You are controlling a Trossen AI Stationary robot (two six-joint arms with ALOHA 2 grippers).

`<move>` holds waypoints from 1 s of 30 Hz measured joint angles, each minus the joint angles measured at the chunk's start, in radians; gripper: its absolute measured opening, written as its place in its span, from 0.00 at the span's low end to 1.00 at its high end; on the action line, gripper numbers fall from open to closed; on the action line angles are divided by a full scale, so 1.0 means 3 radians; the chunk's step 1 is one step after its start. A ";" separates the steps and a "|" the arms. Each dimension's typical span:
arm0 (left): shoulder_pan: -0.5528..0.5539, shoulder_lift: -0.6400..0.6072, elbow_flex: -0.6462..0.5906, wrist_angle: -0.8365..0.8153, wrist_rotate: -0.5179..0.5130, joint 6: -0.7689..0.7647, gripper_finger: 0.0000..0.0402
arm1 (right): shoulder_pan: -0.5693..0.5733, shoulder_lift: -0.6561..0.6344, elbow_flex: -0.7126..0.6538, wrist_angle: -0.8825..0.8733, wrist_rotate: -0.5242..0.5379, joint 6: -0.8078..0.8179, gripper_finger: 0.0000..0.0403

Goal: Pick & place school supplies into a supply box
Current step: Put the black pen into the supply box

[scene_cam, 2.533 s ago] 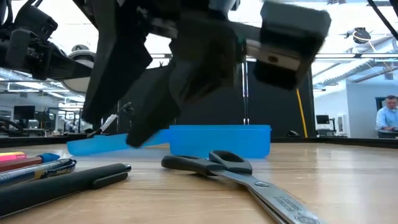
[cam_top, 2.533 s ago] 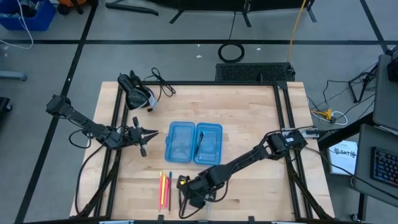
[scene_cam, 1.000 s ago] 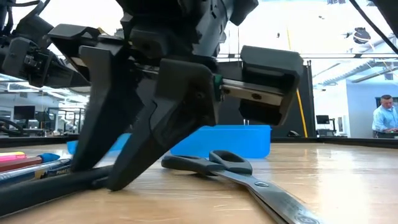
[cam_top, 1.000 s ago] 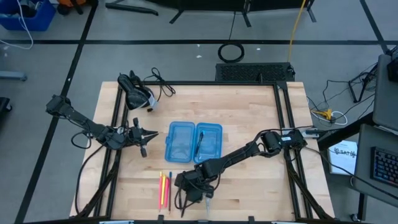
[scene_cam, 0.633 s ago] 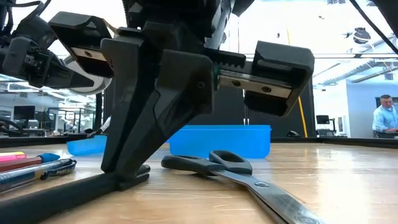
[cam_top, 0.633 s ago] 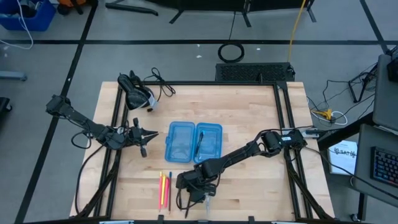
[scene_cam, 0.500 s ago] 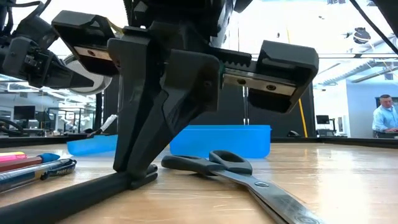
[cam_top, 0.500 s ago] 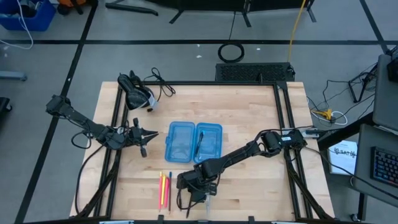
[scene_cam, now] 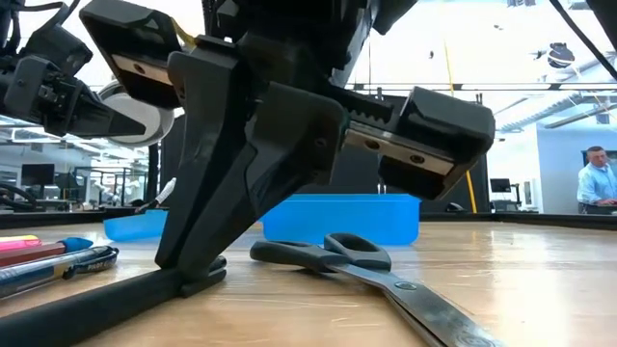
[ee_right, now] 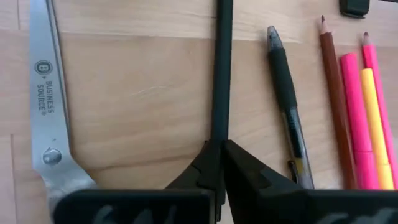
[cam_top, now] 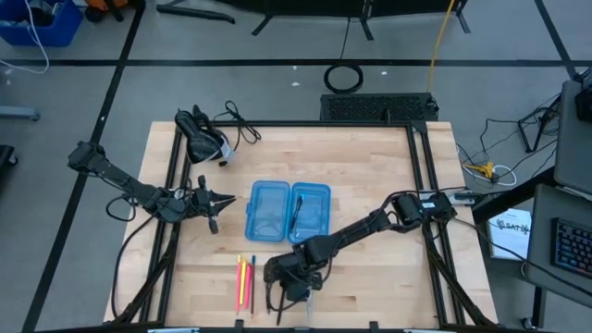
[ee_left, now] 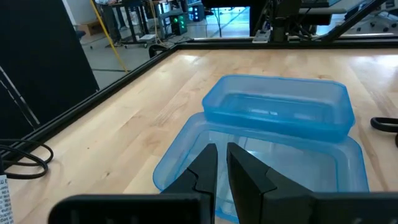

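The counter (cam_top: 370,176) is pale wood with a fine grain and a smooth, slightly shiny finish; a matt black metal frame (cam_top: 294,123) runs along its edges. The supply box (ee_left: 280,118) is translucent blue plastic, glossy, with soft reflections on its walls. The scissors (ee_right: 46,106) have bright, brushed metal blades with printed lettering, and glossy black plastic handles (scene_cam: 323,253). The thin black pen (ee_right: 221,68) looks matt and smooth. Beside it another pen (ee_right: 285,93) has a clear plastic tip and a black rubbery sleeve. The pink and yellow markers (ee_right: 364,118) are smooth plastic. The right hand (ee_right: 217,163) is matt black plastic, slightly grainy.
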 joint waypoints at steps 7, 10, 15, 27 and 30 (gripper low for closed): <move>0.0000 0.0000 0.0000 0.0001 0.0001 0.0009 0.10 | 0.0076 -0.0056 -0.0013 0.0016 0.0275 0.0181 0.02; 0.0000 -0.0001 0.0000 0.0003 0.0000 0.0009 0.10 | 0.0077 -0.0113 -0.0015 0.0032 0.0253 0.0277 0.02; 0.0000 0.0000 0.0000 0.0004 0.0047 -0.0003 0.10 | 0.0106 -0.0220 -0.0017 0.0057 0.0277 0.0357 0.02; 0.0000 0.0000 0.0000 0.0002 0.0153 -0.0006 0.10 | 0.0206 -0.0356 -0.0023 0.0273 0.0435 0.0546 0.17; 0.0000 0.0000 0.0000 0.0002 0.0153 -0.0005 0.10 | 0.0211 -0.0367 -0.0025 0.0366 0.0453 0.0604 0.21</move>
